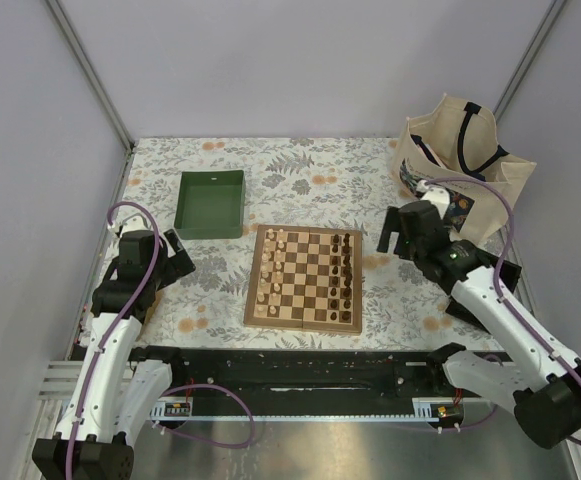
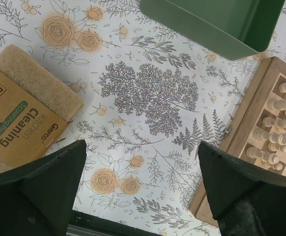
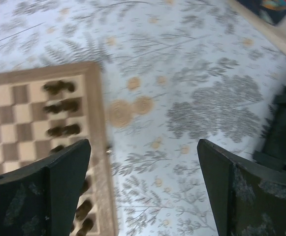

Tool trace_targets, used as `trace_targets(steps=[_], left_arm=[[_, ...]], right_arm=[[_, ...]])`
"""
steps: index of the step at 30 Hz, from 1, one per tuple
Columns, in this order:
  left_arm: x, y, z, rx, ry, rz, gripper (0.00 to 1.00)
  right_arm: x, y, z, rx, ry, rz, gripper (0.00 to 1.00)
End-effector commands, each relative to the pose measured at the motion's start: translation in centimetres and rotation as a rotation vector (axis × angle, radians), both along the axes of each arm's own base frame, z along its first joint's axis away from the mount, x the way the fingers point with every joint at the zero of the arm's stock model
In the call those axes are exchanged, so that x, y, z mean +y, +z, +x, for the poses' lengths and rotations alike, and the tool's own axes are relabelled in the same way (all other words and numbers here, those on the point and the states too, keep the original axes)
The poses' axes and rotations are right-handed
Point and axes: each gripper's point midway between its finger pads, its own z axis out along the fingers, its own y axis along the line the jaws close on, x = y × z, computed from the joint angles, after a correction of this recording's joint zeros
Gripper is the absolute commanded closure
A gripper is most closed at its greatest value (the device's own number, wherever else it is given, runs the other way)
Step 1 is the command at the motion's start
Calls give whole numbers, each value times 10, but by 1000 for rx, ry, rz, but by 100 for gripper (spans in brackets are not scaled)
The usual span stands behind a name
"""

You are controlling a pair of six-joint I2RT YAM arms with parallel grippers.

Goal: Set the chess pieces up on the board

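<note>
The wooden chessboard lies at the table's centre. Pale cream pieces stand in two columns along its left side and dark brown pieces along its right side. My left gripper is open and empty, left of the board above the cloth. In the left wrist view the board's corner with cream pieces shows at right. My right gripper is open and empty, right of the board. The right wrist view shows the board's edge and dark pieces.
A green tray stands behind and left of the board, also in the left wrist view. A cloth tote bag stands at the back right. A pack of cleaning pads lies left of the left gripper.
</note>
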Motion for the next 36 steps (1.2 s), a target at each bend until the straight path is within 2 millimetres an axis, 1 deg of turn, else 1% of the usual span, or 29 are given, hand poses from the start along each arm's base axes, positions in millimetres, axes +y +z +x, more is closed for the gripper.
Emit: trace_targets(steps=[1,3,5,8,11,13,14,18,19,21,24,27,31,36], left_arm=[[2,10,9,-52,1,10,1],[3,10,10,-54,5,15,1],[3,11,11,-58,3,18,1],[8,14,15,-64,46,22,1],[8,18,20,-89,64,8,1],[7,23,26,-129,66,-3,1],[7,27,30,-160,75,-12,1],[11,47,46,-329,122,-31,1],[12,52,49,-372,126,-32,1],[13,57,56,-437,126,-18,1],[20,53,59,-460,163,10,1],[30,43,58,-395,243,18,1],[28,34,56,-354,224,35,1],[30,33,50,-388,256,11,1]], right_arm=[[-44,-22,11,69,-119,48,1],[-66,-29,13,80,-185,85,1],[-83,-33,16,67,-241,107,1],[-101,-36,19,27,-305,103,0],[-110,-37,25,-27,-338,74,1],[-112,-40,26,-54,-320,54,0],[-112,-38,27,-80,-313,54,1],[-107,-43,28,-166,-278,76,1],[-105,-42,28,-184,-264,78,0],[-105,-45,28,-182,-243,61,0],[-106,-46,28,-179,-239,39,1],[-105,-46,30,-185,-241,52,1],[-104,-50,30,-178,-240,57,1],[-107,-51,30,-182,-256,46,1]])
